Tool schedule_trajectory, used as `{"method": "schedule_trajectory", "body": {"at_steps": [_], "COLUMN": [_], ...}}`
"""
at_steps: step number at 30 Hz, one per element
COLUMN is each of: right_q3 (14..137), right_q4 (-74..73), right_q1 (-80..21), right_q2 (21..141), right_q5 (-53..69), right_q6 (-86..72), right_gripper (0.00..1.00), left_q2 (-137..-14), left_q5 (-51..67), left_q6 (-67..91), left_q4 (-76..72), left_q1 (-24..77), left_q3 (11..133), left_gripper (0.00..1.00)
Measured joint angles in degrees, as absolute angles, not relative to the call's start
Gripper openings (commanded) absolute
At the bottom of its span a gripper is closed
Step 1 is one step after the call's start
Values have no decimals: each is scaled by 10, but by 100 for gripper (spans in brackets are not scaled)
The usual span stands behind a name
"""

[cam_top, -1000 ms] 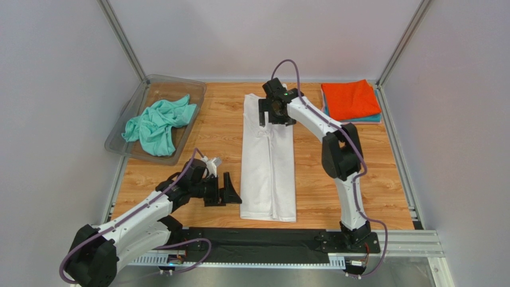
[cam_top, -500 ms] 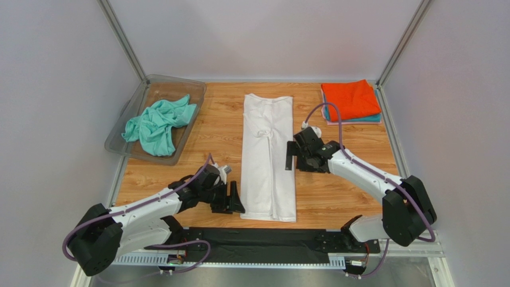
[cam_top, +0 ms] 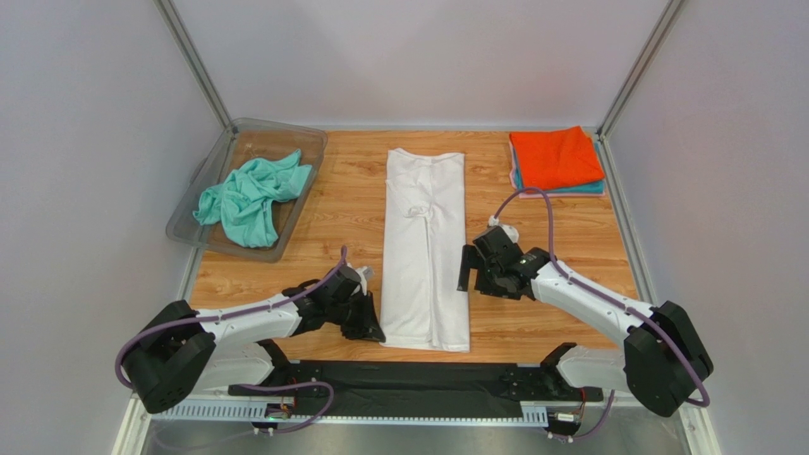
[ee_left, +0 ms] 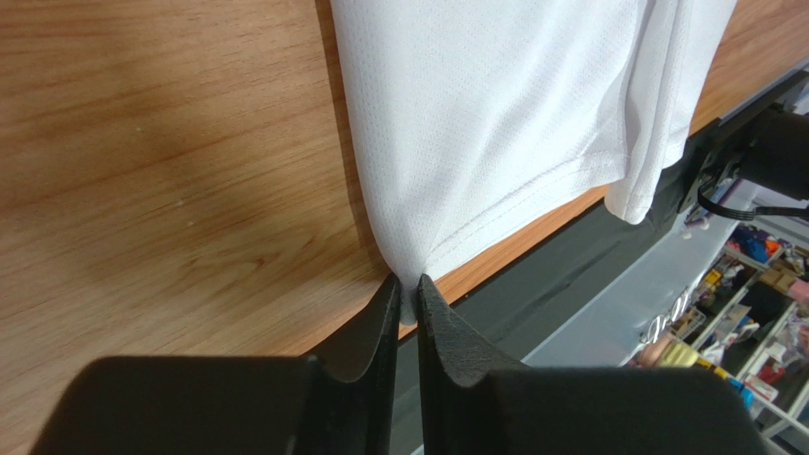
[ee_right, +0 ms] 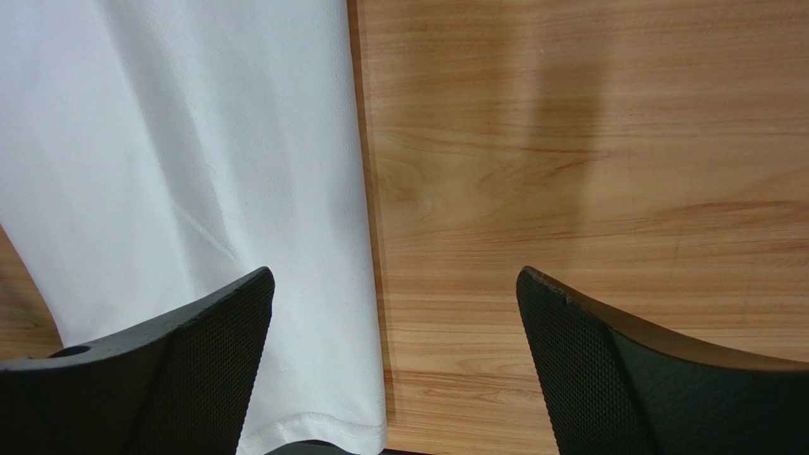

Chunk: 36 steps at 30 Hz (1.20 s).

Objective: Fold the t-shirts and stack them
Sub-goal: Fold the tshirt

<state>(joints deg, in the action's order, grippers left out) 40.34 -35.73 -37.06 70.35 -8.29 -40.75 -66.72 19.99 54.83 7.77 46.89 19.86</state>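
While the left gripper (ee_left: 406, 292) pinches the near-left hem corner of the white t-shirt (cam_top: 424, 246) — lying long and narrow on the table (cam_top: 347, 223) — the right gripper (ee_right: 394, 277) hangs spread over its right edge; best it take the near-right corner, all layers, so the hem lifts level.

Lighting: bright, even, diffuse from above. We record soft shadows on the tabletop (ee_right: 665, 190) in both wrist views. Weave of the white t-shirt (ee_left: 494, 123) legible. We find the left hand (ee_left: 406, 284) slightly soft-focused and the background clutter (ee_left: 750, 275) blurred.
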Motion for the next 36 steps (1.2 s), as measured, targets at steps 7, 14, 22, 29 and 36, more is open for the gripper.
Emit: {"method": "schedule_trajectory", "body": {"at_steps": [7,14,22,29,36], "right_q3": [385,378,328,287,284], "right_q4": [-359,-392,-409,-393,-357], "right_q1": [-399,-453,-516,-564,-575], "right_q2": [703,691,614,607,635], "right_q5": [-72,-50,29,75,77], "right_q6": [-416,-424,-466,-515,-542], "right_gripper": [98,96,79,54,32], "left_q2": [-667,-653,-622,-590,-586], "left_q5": [189,189,183,173,172], "left_q6": [550,551,557,566,571], "left_q4": [80,81,87,92,87], "left_q1": [469,469,469,469,469], "left_q3": [199,190,170,160,150], "left_gripper": [0,0,0,0,0]}}
